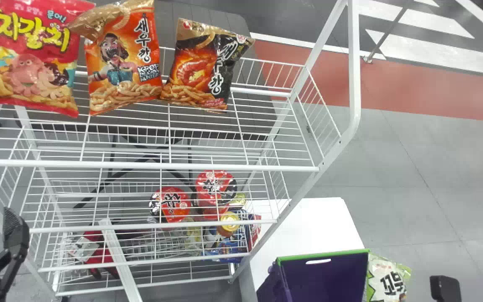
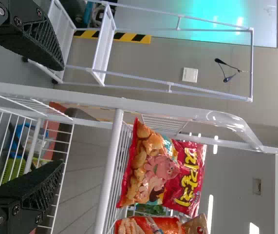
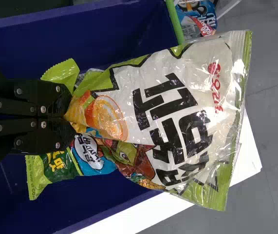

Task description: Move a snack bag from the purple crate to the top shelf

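Right gripper [image 3: 72,118] closed on green-and-white snack bag [image 1: 386,280].
Bag extends past purple crate [image 1: 329,274] rim — left gripper [image 1: 16,235] wide open, empty, near rack [image 1: 141,164].

Floor [image 1: 396,167]: smooth grey panels, divided by thin straight joints. A brick-red band [image 1: 434,94] crosses it; beyond this, white stripes [image 1: 426,49] mark a dark surface, near the foot of a slim metal post [image 1: 382,37]. Furniture: a white wire rack [image 1: 354,63], with a white table [image 1: 308,222] beside it at floor level right. Behind the rack: a dark tabletop [image 1: 164,25] with a rounded corner, and crossed black legs. Wall [image 2: 163,58]: plain beige-grey, fitted with a white square plate [image 2: 190,74]. Nearby: a white open-frame cart [image 2: 104,44] and black-and-yellow hazard tape [image 2: 129,38]. Lighting: bright white strip lights [image 2: 210,209].
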Tool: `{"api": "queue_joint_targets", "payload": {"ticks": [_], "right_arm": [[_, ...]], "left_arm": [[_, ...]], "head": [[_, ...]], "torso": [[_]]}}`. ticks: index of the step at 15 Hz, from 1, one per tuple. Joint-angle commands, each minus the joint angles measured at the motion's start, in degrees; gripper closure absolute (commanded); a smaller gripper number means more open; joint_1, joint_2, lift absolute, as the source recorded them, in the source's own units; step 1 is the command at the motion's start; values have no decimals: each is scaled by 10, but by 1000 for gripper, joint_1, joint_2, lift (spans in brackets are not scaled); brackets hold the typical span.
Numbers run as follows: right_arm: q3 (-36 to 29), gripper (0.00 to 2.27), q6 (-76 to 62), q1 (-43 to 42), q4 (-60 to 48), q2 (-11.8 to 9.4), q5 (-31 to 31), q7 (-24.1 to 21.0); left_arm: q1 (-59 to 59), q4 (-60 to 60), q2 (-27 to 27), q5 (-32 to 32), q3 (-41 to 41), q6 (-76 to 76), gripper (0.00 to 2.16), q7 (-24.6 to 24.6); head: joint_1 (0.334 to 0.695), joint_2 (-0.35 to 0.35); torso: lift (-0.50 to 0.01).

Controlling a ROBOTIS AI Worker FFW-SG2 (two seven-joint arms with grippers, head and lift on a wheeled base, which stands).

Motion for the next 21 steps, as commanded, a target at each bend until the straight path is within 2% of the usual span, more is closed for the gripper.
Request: {"api": "queue_joint_targets", "payload": {"ticks": [1,15,21], "right_arm": [[4,2138,-11,1,3,0,-6,0],[10,2138,-28,3,8,0,-11,2],[3,2138,-30,9,-4,-1,-12,5]], "left_arm": [[7,-11,1,-1,2,6,147,2],[31,-37,4,-9,10,15,147,3],[35,-45,3,-15,7,21,147,4]], "head": [[695,-350],[695,-350],[695,-350]], "torso": [[-49],[6],[9]]}}
